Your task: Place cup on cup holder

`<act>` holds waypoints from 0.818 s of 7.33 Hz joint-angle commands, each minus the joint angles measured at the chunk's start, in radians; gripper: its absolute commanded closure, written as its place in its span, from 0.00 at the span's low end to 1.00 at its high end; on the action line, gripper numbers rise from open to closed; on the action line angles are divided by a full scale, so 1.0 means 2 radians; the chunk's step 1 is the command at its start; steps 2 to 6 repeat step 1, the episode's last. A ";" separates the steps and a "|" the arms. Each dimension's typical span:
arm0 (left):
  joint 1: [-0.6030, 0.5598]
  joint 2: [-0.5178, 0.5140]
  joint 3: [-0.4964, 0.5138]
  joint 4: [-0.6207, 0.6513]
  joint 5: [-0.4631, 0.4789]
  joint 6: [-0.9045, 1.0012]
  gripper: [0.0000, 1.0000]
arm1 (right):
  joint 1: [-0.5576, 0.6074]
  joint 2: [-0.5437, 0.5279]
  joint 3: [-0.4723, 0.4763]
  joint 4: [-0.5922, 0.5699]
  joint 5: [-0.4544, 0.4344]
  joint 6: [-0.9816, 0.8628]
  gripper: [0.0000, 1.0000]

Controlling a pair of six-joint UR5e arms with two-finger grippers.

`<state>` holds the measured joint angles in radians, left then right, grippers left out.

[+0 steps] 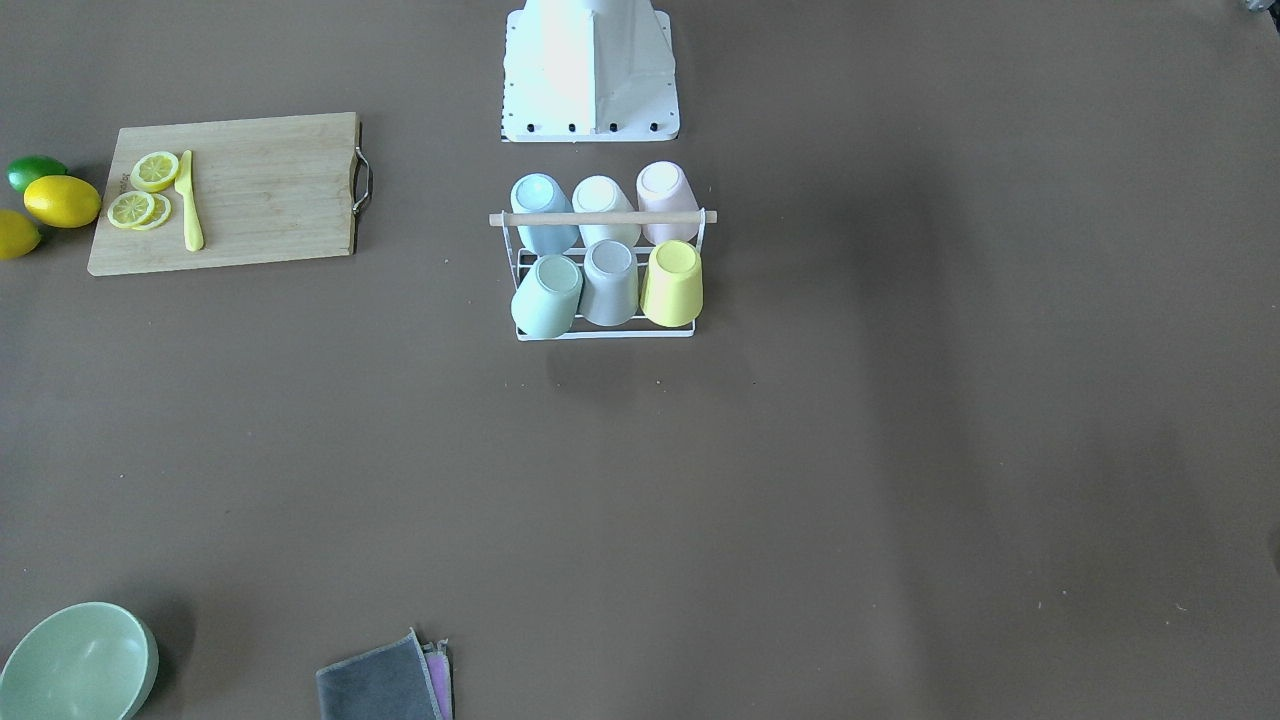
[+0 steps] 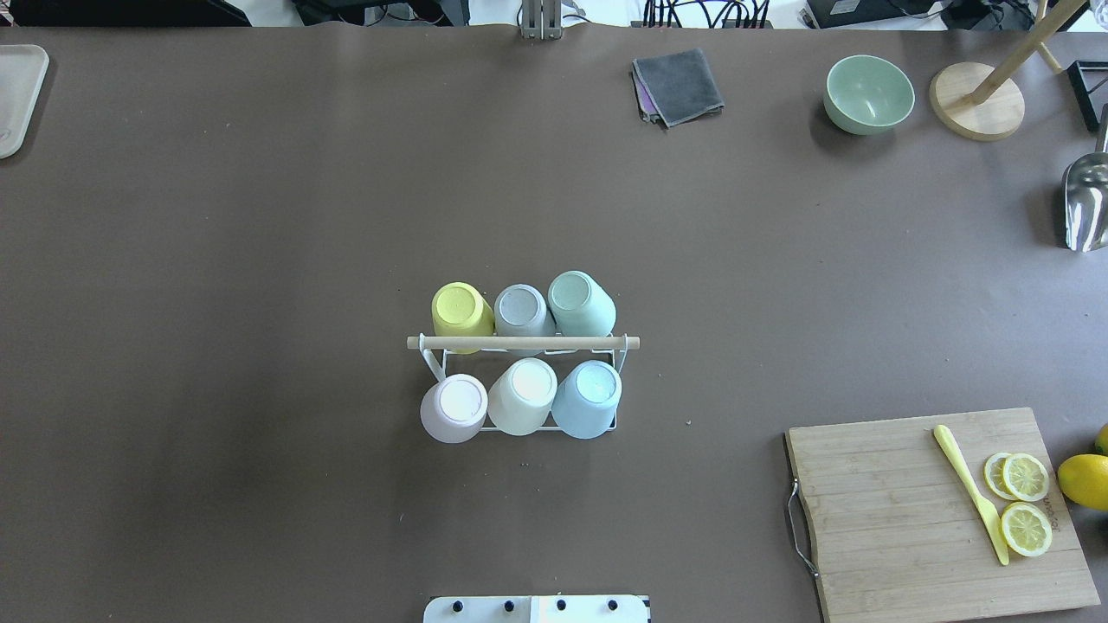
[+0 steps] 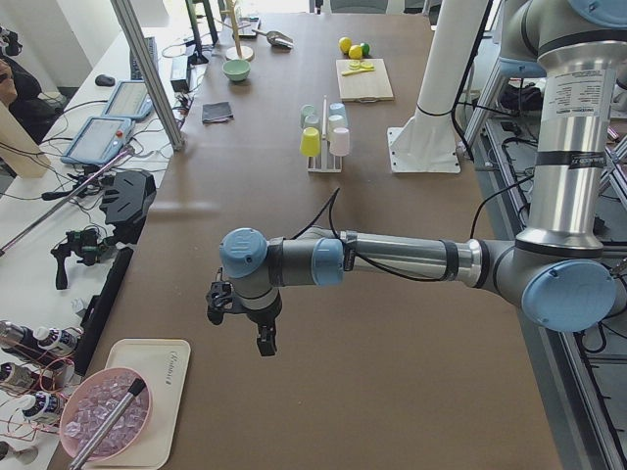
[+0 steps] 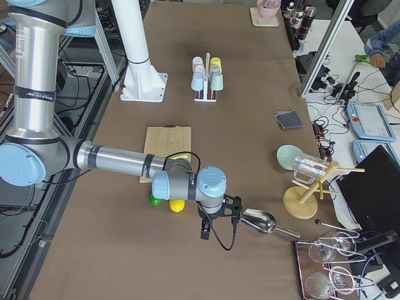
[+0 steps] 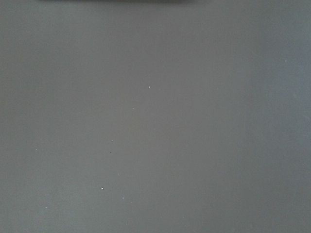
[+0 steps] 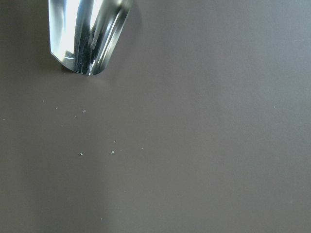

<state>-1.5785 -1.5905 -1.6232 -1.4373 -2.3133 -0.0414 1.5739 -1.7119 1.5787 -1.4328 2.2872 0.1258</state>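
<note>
The cup holder (image 2: 524, 343), a white wire rack with a light wooden rod on top, stands mid-table near the robot base; it also shows in the front view (image 1: 600, 217). Several cups sit upside down on its pegs: yellow (image 2: 459, 309), grey (image 2: 522, 310) and green (image 2: 578, 300) in the far row, and pink (image 2: 454, 407), white (image 2: 524, 394) and blue (image 2: 589, 396) in the near row. My left gripper (image 3: 240, 323) hangs over the table's left end, far from the rack. My right gripper (image 4: 219, 222) hangs over the right end. Both are open.
A cutting board (image 2: 917, 519) with a yellow knife, lemon slices and whole lemons lies at the right. A green bowl (image 2: 868, 93), grey cloth (image 2: 679, 84), wooden stand (image 2: 976, 111) and metal scoop (image 6: 87, 34) lie along the far right. A tray (image 2: 17, 95) is far left.
</note>
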 commanded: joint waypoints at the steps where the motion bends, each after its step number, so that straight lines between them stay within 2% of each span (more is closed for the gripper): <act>1: 0.000 0.000 0.000 0.000 0.000 -0.001 0.02 | 0.000 0.000 0.000 0.000 0.000 0.000 0.00; 6: 0.000 0.000 0.000 0.000 0.000 -0.001 0.02 | 0.000 0.000 0.000 0.000 0.000 0.000 0.00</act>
